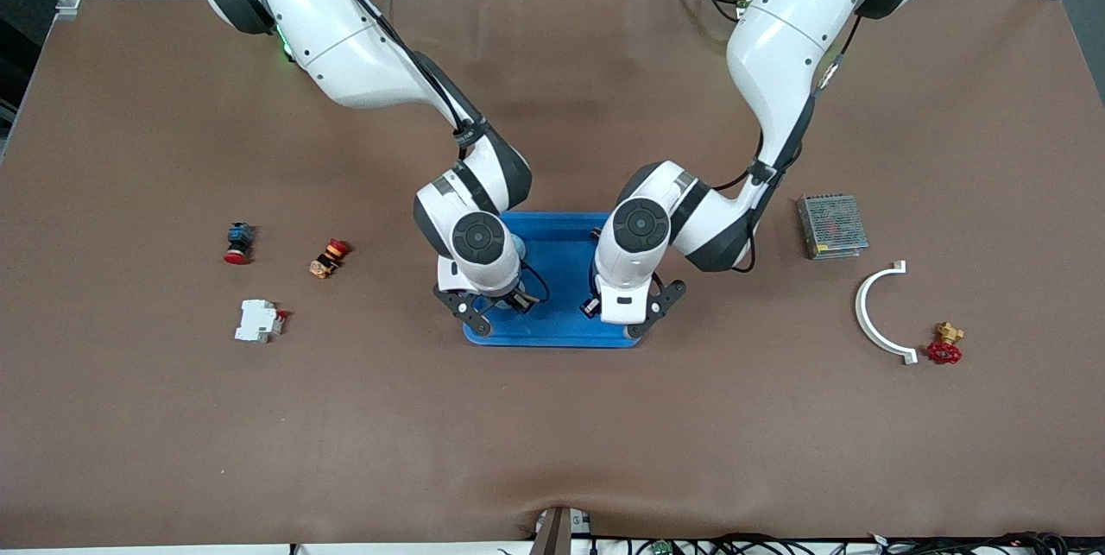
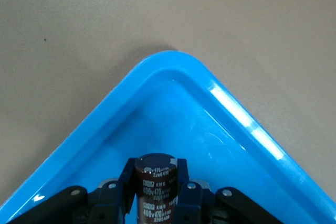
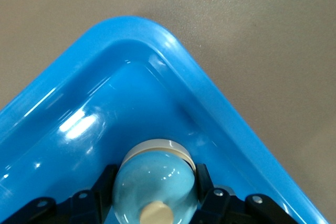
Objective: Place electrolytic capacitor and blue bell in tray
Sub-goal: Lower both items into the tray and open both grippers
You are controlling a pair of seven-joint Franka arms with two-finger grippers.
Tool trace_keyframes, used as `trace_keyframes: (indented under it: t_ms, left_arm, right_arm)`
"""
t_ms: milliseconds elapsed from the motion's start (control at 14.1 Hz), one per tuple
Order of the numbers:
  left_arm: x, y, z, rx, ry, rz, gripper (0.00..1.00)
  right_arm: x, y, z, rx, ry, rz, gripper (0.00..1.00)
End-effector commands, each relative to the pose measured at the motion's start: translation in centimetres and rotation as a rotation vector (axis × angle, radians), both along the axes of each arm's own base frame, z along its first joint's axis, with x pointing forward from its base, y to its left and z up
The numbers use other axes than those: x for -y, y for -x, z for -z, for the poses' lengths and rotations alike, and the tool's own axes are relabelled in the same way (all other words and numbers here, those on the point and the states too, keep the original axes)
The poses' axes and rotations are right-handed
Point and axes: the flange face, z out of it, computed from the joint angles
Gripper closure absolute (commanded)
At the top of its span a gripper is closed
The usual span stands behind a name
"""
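Note:
The bright blue tray [image 1: 561,279] lies at the middle of the table. My left gripper [image 1: 630,303] is over the tray's end toward the left arm. In the left wrist view my left gripper [image 2: 155,174] is shut on a dark brown electrolytic capacitor [image 2: 156,190] with white print, held upright over a rounded tray corner [image 2: 173,103]. My right gripper [image 1: 485,300] is over the tray's other end. In the right wrist view my right gripper [image 3: 155,174] is shut on a light blue bell [image 3: 155,182] with a cream knob, over a tray corner [image 3: 131,93].
Toward the right arm's end lie a red push button [image 1: 238,242], an orange-red switch [image 1: 328,258] and a white circuit breaker [image 1: 259,321]. Toward the left arm's end lie a metal power supply [image 1: 832,226], a white curved piece [image 1: 880,313] and a brass valve with a red handle [image 1: 946,346].

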Motion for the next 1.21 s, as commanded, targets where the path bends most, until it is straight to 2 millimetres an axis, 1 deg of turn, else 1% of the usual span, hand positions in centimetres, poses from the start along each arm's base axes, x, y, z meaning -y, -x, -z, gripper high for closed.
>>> trace_keyframes:
  t_ms: [0, 142, 356, 498, 569, 640, 711, 782, 853, 924, 996, 1067, 1138]
  left_arm:
    - [-0.3, 0.3, 0.7, -0.003, -0.029, -0.013, 0.91]
    - [-0.5, 0.4, 0.9, -0.008, -0.033, -0.015, 0.91]
    - [-0.8, 0.6, 1.4, -0.019, -0.041, -0.015, 0.91]
    - [-0.8, 0.6, 1.5, -0.021, -0.042, -0.015, 0.89]
    - [-0.8, 0.7, 1.5, -0.023, -0.043, -0.014, 0.89]
    - [-0.9, 0.6, 1.6, -0.024, -0.044, -0.016, 0.89]
    - [-0.8, 0.7, 1.5, -0.024, -0.045, -0.014, 0.86]
    - [-1.0, 0.6, 1.5, -0.022, -0.047, -0.014, 0.75]
    - [-1.2, 0.4, 1.4, -0.017, -0.053, -0.013, 0.51]
    - [-1.2, 0.3, 1.4, -0.004, -0.066, -0.004, 0.01]
    - [-1.1, 0.4, 1.3, 0.006, -0.076, 0.007, 0.0]
    - [-1.2, 0.2, 0.8, 0.012, -0.073, 0.003, 0.0]
    - [-1.5, 0.0, 0.4, 0.007, -0.082, -0.002, 0.0]
  right_arm:
    - [0.3, 0.8, 0.4, 0.004, 0.015, 0.043, 0.0]
    - [-0.4, 1.1, -0.2, 0.013, 0.012, 0.04, 0.0]
    - [-0.5, 1.1, -1.1, 0.014, 0.011, 0.039, 0.0]
    - [-0.6, 1.1, -2.1, 0.018, 0.006, 0.036, 0.0]
    - [-0.6, 1.1, -2.7, 0.011, 0.012, 0.03, 0.0]
    - [-0.3, 1.0, -3.9, -0.001, 0.022, 0.011, 0.0]
    - [0.0, 0.9, -5.0, -0.01, 0.028, -0.013, 0.0]
    - [0.5, 0.8, -6.4, -0.018, 0.03, -0.027, 0.0]
    - [0.9, 0.6, -7.9, -0.021, 0.029, -0.037, 0.0]
    - [1.8, 0.0, -9.5, -0.019, 0.023, -0.044, 0.0]
    - [3.1, -0.6, -10.8, -0.025, 0.019, -0.068, 0.0]
    - [4.8, -1.5, -12.3, -0.026, 0.015, -0.098, 0.0]
    - [6.7, -2.4, -13.3, -0.033, 0.014, -0.124, 0.0]
